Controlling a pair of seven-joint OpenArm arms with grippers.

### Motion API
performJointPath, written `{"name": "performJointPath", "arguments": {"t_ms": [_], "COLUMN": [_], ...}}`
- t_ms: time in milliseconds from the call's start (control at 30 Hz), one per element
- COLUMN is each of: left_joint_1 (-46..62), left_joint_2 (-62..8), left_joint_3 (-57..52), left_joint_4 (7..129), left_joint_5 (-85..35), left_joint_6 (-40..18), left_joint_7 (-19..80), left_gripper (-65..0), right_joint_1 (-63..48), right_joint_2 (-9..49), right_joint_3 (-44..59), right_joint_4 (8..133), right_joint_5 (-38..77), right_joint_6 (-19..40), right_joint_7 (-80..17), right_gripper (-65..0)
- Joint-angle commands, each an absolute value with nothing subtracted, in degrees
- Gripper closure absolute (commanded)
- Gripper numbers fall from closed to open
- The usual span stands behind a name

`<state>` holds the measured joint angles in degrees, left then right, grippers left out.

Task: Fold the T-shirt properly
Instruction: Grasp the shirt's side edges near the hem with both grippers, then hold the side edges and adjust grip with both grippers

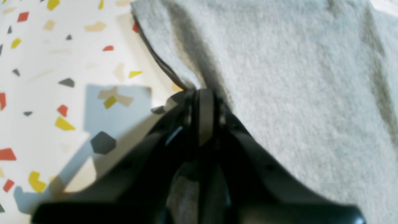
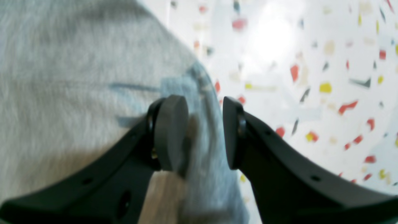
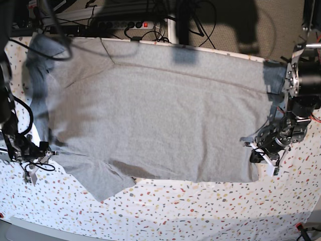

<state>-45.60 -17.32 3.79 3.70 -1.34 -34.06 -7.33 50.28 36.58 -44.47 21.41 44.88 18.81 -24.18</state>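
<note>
Across the middle of the base view the heather-grey T-shirt (image 3: 155, 115) lies spread almost flat on the speckled surface (image 3: 200, 211), its plain side up, reaching nearly from the left edge of the frame to the right. Its upper border runs close along the surface's far edge, beyond which cables and a power strip (image 3: 123, 24) lie on the floor. Below the shirt's lower border a broad band of bare speckled surface stretches along the whole bottom of the frame, the widest free room in sight; a pointed flap of cloth juts down into it at lower left. At the right edge of that view the left tool (image 3: 262, 150) sits at the shirt's lower right corner, and the left wrist view shows the left tool (image 1: 202, 93) clenched tight on the cloth's edge, fabric rising away from it to the upper right and bare surface to the left. At the left edge of the base view the right tool (image 3: 36, 155) sits by the shirt's lower left side. In the right wrist view its fingers (image 2: 171, 133) stand parted with the shirt's rim blurred between them; whether they touch the cloth cannot be told, and bare surface fills that frame's right half.
</note>
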Motion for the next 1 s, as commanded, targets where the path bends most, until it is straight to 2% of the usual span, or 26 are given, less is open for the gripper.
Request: {"name": "performJointPath", "arguments": {"t_ms": [0, 133, 233, 667, 833, 967], "left_joint_1": [-47.29, -47.29, -47.29, -47.29, -47.29, -47.29], "left_joint_2": [-17.80, -17.80, -17.82, -17.80, -17.80, -17.82], "left_joint_3": [3.79, 3.79, 3.79, 3.79, 3.79, 3.79], "left_joint_4": [4.19, 4.19, 4.19, 4.19, 4.19, 4.19], "left_joint_5": [-1.50, -1.50, -1.50, -1.50, -1.52, -1.52], "left_joint_6": [-34.26, -34.26, -34.28, -34.26, -34.28, -34.28], "left_joint_7": [-7.40, -7.42, -7.40, -7.40, -7.81, -7.79], "left_gripper": [0.0, 0.0, 0.0, 0.0, 0.0, 0.0], "right_joint_1": [53.60, 57.34, 58.06, 57.69, 56.29, 56.16], "right_joint_2": [36.16, 31.11, 29.63, 31.18, 31.29, 31.79], "right_joint_3": [-44.34, -44.31, -44.27, -44.27, -44.27, -44.27], "right_joint_4": [19.14, 10.09, 7.46, 6.94, 6.94, 6.94], "right_joint_5": [43.72, 33.04, 30.59, 31.90, 31.90, 31.92], "right_joint_6": [18.92, 18.90, 18.90, 19.05, 23.51, 25.34], "right_joint_7": [-22.50, -19.68, -19.51, -20.84, -19.94, -17.91], "right_gripper": [-23.6, -23.6, -23.6, -23.6, -23.7, -32.5]}}
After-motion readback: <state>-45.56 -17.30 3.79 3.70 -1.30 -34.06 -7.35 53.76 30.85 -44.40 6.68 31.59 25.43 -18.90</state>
